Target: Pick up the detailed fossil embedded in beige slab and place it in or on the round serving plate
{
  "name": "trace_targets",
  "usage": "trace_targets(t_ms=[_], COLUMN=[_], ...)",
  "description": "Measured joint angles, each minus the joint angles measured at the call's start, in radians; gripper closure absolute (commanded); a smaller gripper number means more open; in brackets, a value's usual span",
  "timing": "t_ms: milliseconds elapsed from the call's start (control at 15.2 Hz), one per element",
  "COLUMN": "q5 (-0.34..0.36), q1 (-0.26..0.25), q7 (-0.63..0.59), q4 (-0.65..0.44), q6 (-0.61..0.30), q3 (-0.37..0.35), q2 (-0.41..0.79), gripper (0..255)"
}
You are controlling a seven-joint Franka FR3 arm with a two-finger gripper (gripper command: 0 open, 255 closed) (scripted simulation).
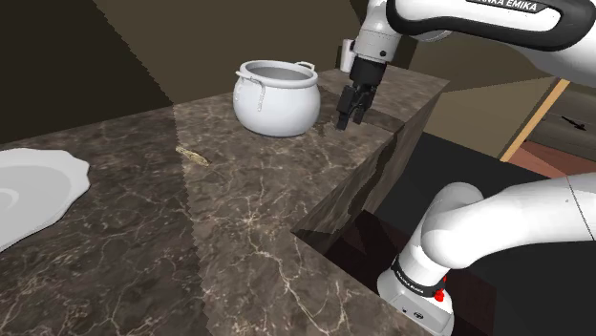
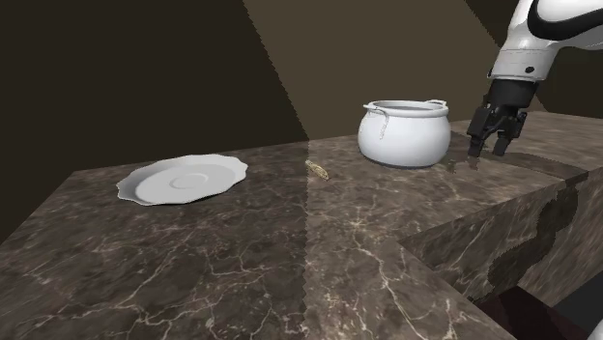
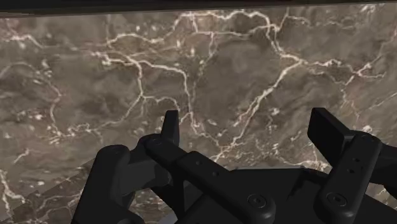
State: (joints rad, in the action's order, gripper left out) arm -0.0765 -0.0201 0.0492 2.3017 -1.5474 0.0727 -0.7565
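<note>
The black gripper (image 1: 350, 121) (image 2: 488, 150) (image 3: 247, 121) hangs just above the dark marble counter (image 1: 239, 220) beside a white two-handled pot (image 1: 277, 100) (image 2: 404, 135), its fingers spread apart and holding nothing. The small beige fossil (image 1: 192, 156) (image 2: 317, 170) lies on the counter between the pot and the white scalloped plate (image 1: 33, 191) (image 2: 184, 181), well apart from the gripper.

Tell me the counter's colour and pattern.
The counter is dark brown, marbled with pale branching veins, clearest in the wrist view.
</note>
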Motion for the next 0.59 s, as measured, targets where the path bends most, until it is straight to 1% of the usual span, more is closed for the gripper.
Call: trace_targets(t_ms=[66,198,396,594], q5=[0.000,-0.016,-0.064,-0.114], q1=[0.000,-0.012,-0.049,-0.090], q7=[0.000,0.014,0.030,0.055], q4=[0.000,0.028,0.091,0.125], q6=[0.000,-0.051,-0.180,-0.309], q3=[0.000,-0.001,-0.023,-0.042], q2=[0.000,-0.003,-0.005,0.015], gripper=[0,0,0,0])
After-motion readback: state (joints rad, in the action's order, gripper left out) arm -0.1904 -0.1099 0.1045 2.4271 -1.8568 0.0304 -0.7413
